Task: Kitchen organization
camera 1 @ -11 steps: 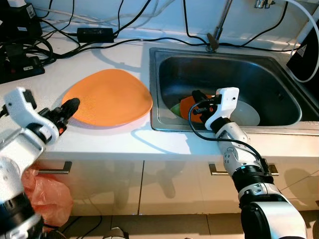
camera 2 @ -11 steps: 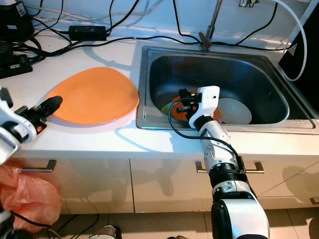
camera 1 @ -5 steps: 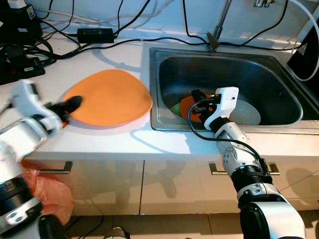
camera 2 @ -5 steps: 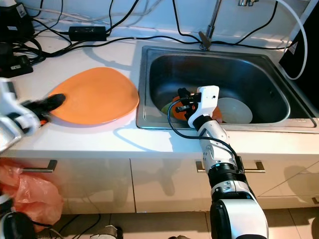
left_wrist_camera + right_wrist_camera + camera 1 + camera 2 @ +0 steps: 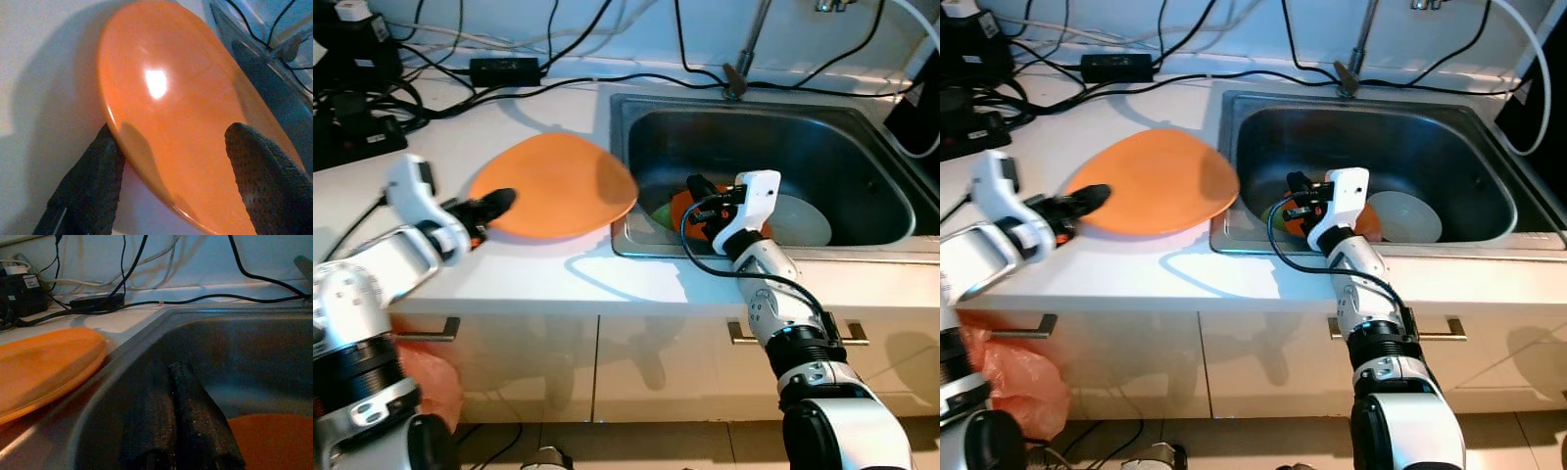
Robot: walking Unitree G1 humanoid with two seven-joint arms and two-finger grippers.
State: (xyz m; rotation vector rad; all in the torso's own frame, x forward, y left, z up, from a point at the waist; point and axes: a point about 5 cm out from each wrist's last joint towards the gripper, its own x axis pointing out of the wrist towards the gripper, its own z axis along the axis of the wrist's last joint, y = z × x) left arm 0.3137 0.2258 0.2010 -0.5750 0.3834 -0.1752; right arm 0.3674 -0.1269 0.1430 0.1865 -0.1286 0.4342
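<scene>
We see a large orange plate (image 5: 556, 183), smooth, glossy and roughly oval, lying on the white counter (image 5: 431, 147) with its far edge reaching over the rim of the steel sink (image 5: 822, 113). Its near edge sits between the spread black fingers (image 5: 93, 181) of the left gripper (image 5: 494, 204). Down in the sink basin we see more dishes grouped together: a smaller orange dish (image 5: 690, 208), something green (image 5: 661, 211) peeking out just beside it, and a pale round plate (image 5: 799, 221) lying flat on the basin floor beside them.
</scene>
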